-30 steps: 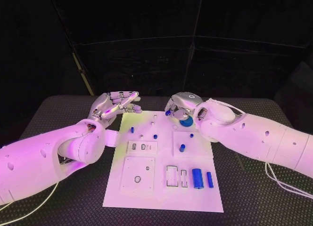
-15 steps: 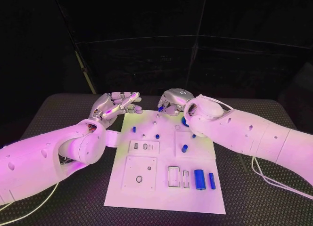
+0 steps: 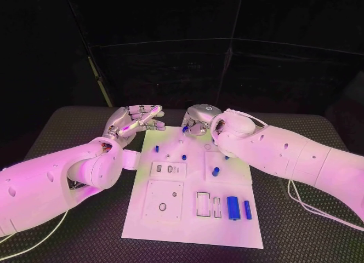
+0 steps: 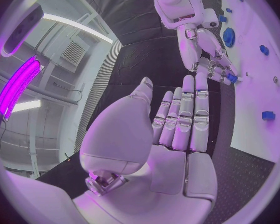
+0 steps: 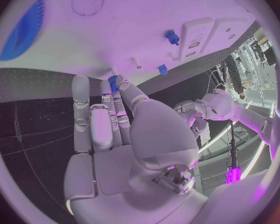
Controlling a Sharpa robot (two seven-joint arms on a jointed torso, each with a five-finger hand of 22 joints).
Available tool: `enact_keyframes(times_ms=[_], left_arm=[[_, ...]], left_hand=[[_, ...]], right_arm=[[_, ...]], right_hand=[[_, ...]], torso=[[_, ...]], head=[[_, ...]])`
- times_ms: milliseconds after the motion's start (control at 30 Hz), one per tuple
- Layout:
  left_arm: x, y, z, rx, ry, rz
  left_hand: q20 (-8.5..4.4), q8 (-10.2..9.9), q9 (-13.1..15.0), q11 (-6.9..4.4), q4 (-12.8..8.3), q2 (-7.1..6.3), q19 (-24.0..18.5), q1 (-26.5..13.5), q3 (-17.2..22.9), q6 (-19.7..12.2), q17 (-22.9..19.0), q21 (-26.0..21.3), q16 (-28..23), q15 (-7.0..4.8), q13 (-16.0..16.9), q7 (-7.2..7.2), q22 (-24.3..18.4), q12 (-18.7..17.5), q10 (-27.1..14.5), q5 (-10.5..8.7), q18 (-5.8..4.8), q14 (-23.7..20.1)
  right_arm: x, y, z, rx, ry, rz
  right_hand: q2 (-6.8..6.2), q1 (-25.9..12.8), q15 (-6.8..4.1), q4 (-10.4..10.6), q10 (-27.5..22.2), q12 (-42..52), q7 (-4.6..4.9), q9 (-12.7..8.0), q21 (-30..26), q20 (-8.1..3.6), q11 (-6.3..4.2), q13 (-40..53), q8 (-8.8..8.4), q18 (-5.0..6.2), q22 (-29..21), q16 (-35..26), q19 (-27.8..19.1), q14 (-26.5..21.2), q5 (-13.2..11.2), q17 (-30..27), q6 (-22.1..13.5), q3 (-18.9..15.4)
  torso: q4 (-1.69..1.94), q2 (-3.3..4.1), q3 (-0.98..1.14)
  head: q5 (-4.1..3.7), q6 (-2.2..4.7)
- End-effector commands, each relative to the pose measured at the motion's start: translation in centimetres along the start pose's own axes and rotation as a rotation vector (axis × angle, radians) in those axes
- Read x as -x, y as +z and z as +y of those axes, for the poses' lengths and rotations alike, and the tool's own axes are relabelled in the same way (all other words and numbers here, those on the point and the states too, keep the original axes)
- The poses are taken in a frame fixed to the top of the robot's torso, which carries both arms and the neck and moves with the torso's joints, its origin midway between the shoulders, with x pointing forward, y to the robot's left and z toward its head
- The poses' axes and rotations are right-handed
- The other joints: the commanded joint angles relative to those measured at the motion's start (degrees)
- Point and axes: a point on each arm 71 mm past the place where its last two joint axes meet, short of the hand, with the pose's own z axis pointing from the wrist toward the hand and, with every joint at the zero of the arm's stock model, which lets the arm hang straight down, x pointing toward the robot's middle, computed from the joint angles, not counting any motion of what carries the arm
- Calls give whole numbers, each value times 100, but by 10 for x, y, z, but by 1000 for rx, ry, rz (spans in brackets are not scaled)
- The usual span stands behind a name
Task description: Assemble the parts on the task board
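Pinching small blue part (image 5: 113, 82), axis unclear: right hand (image 3: 199, 120) | left hand (image 3: 135, 124) empty, fingers extended

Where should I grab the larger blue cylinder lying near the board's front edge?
Pinch the larger blue cylinder across its middle from above: it lies flat, long sides exposed. Mind the slimmer blue piece close alongside. The right hand already holds a small blue part.

White task board (image 3: 170, 219); small blue parts (image 3: 232, 206); black table (image 3: 308, 230)
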Motion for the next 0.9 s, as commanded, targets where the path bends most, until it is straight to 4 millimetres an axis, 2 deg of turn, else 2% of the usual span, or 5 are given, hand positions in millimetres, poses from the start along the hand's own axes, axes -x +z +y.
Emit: enact_keyframes(times_ms=[33,900], left_arm=[[-2,1,-2,-10,-2,14],[0,1,-2,-8,-1,13]], left_hand=[[0,-31,-8,33,-27,6,35,48,-11,11,5,20,-35,9,-7,21,5,-18,6,-9,57,18],[1,-37,-8,34,-32,6,32,50,-17,13,10,18,-43,11,-6,22,4,-24,7,-9,56,13]], right_arm=[[-4,1,1,3,-16,52],[-6,2,1,-10,-30,73]], right_hand=[[-14,-62,-24,4,-2,-26,-5,13,28,-6,14,-5,19,35,1,31,-2,225,-34,-1,59,44],[-37,-96,-23,31,-10,-26,-6,12,31,-3,15,-5,10,37,-3,27,-19,216,-44,-26,53,72]], torso=[[0,-1,8],[2,7,3]], head=[[-3,-16],[-2,-53]])
